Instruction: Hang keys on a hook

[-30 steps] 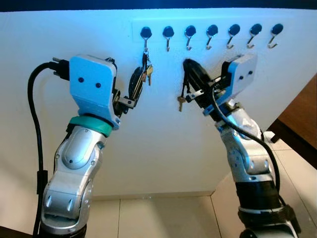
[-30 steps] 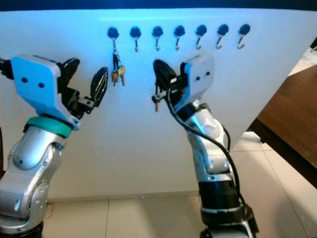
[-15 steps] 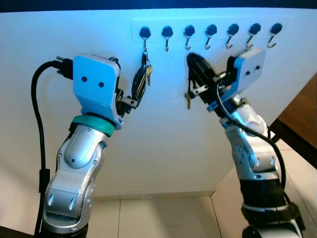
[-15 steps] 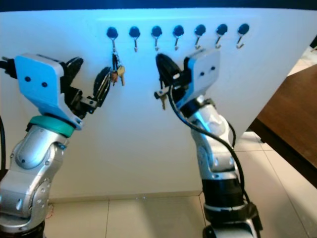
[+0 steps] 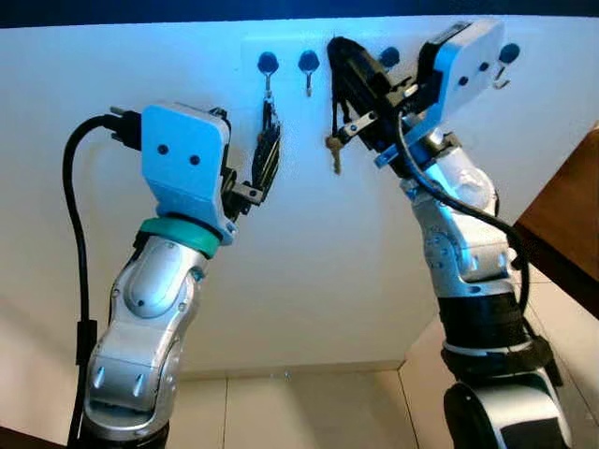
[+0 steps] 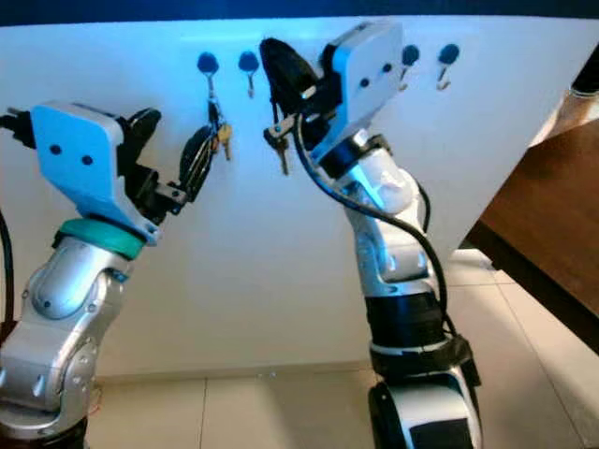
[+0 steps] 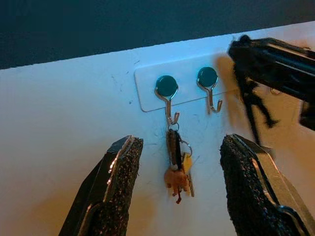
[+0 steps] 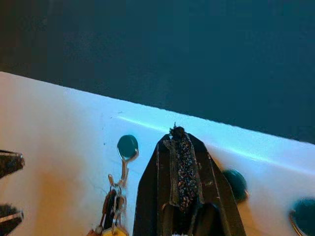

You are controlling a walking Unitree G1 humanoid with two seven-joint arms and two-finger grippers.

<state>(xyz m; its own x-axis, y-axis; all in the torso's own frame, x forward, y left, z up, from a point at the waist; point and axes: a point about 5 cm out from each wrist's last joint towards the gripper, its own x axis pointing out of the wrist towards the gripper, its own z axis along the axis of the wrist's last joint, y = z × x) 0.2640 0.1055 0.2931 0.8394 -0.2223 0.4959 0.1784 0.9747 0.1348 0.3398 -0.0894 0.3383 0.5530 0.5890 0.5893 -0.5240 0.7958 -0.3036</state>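
A row of dark-capped hooks (image 7: 207,78) runs along a white strip on the wall. A key bunch (image 7: 177,169) hangs on the leftmost hook (image 7: 167,87). My left gripper (image 7: 180,143) stands open in front of that bunch, one finger on each side and apart from it; it is also seen as the left gripper (image 5: 264,154). My right gripper (image 5: 343,58) is shut on a second key set, raised to hook height to the right of the second hook (image 5: 308,64). One brass key (image 5: 333,155) dangles under the shut fingers (image 8: 180,152).
More hooks (image 6: 447,56) continue to the right, behind my right arm. A dark wooden surface (image 5: 573,210) juts in at the right. Tiled floor (image 5: 309,412) lies below the wall. A black cable (image 5: 71,187) loops off my left wrist.
My right gripper has risen and swung left with its keys, from below the hooks up to the hook row. The left gripper has stayed by the hanging bunch.
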